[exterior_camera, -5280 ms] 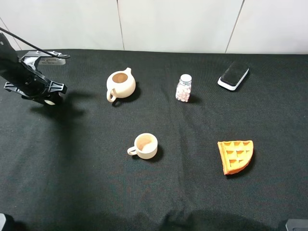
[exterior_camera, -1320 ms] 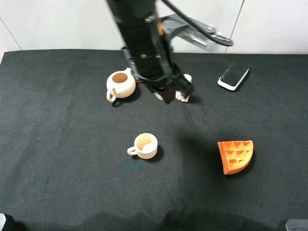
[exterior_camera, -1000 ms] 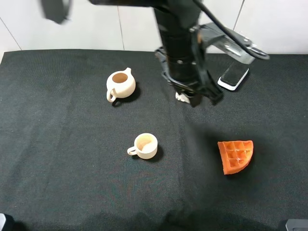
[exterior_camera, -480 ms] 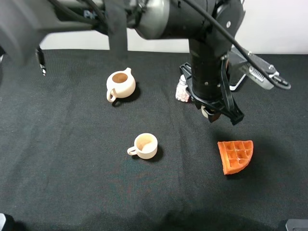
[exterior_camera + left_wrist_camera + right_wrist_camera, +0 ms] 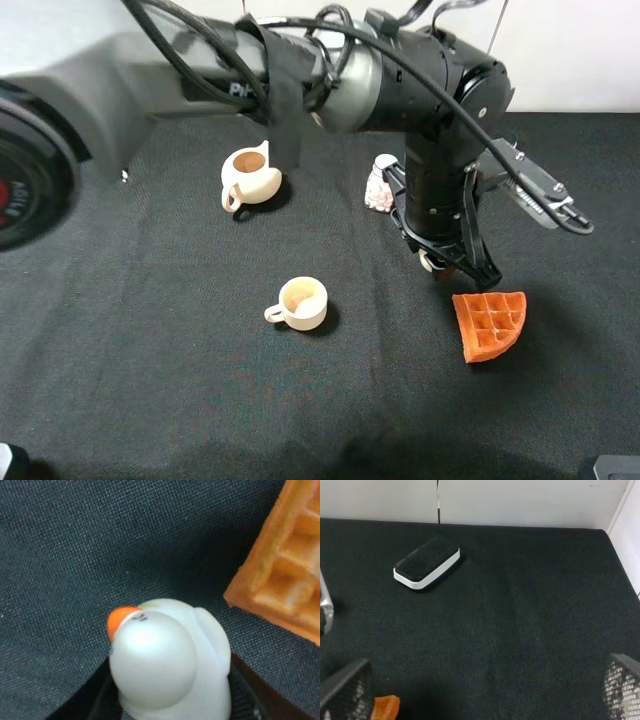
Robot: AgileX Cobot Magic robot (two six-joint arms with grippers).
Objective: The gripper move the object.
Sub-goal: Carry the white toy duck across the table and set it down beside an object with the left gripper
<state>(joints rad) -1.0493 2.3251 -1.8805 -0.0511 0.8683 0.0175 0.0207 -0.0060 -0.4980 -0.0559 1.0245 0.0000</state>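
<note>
Beside a corner of the waffle (image 5: 489, 325), left end effector (image 5: 440, 266) clenched on the object (image 5: 170, 665), bare cloth (image 5: 150, 350) toward the cup (image 5: 302, 303).

No readable text (arm lettering (image 5: 243, 90) obscured)

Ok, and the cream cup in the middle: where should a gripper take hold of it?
Grip the cup by its rim wall, from straight above, with one finger inside the mouth and one outside. It stands upright, mouth up, with nothing touching it. Choose the side away from the handle, which juts left in the high view and looks too small to pinch.
</note>
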